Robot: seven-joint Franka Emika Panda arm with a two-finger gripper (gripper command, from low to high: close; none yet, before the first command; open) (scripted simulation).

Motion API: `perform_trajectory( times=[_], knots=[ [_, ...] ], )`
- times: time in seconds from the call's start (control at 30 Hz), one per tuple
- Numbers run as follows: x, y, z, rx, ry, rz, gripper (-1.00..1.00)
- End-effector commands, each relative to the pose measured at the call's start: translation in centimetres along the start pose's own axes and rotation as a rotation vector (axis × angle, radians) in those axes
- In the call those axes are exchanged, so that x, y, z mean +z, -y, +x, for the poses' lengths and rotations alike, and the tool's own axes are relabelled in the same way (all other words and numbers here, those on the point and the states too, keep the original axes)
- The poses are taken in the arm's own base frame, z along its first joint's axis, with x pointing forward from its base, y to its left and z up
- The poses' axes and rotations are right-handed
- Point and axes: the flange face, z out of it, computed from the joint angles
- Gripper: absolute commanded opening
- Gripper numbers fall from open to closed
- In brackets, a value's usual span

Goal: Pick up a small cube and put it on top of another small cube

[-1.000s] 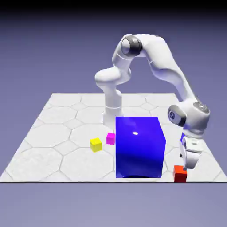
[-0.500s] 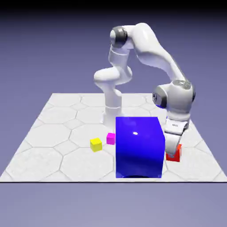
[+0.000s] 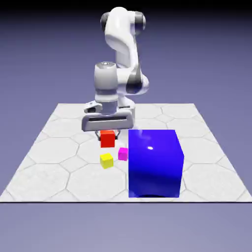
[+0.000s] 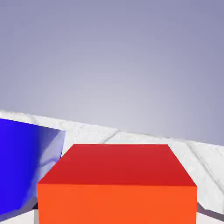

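Below my jaws, clenched on the red cube, the yellow cube sits lower in the exterior view, on the bench. I judge the carry must come toward the camera, then descend.

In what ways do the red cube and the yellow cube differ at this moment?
The red cube is held off the table in the shut gripper; the yellow cube rests on the table, free. The red cube hangs higher and, in the exterior view, just above the yellow cube. Their colours differ. Both are small plain cubes of similar size, far smaller than the blue cube.
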Motion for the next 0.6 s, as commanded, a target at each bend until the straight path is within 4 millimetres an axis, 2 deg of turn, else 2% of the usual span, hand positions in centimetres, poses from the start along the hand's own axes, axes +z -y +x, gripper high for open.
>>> perform_trajectory(
  times=[0.0,0.03,0.13,0.33,0.4,0.57],
  knots=[
    [-0.2,-1.9,-0.2,0.062,-0.002,0.002,-1.00],
    [0.3,-3.3,-0.7,0.102,0.004,-0.003,-1.00],
    [3.9,-5.4,-3.6,0.118,0.052,-0.061,-1.00],
    [10.5,-9.5,-10.7,0.116,0.159,-0.180,-1.00],
    [10.8,-9.7,-11.0,0.116,0.163,-0.184,-1.00],
    [15.4,-10.2,-11.6,0.115,0.165,-0.182,-1.00]
  ],
)
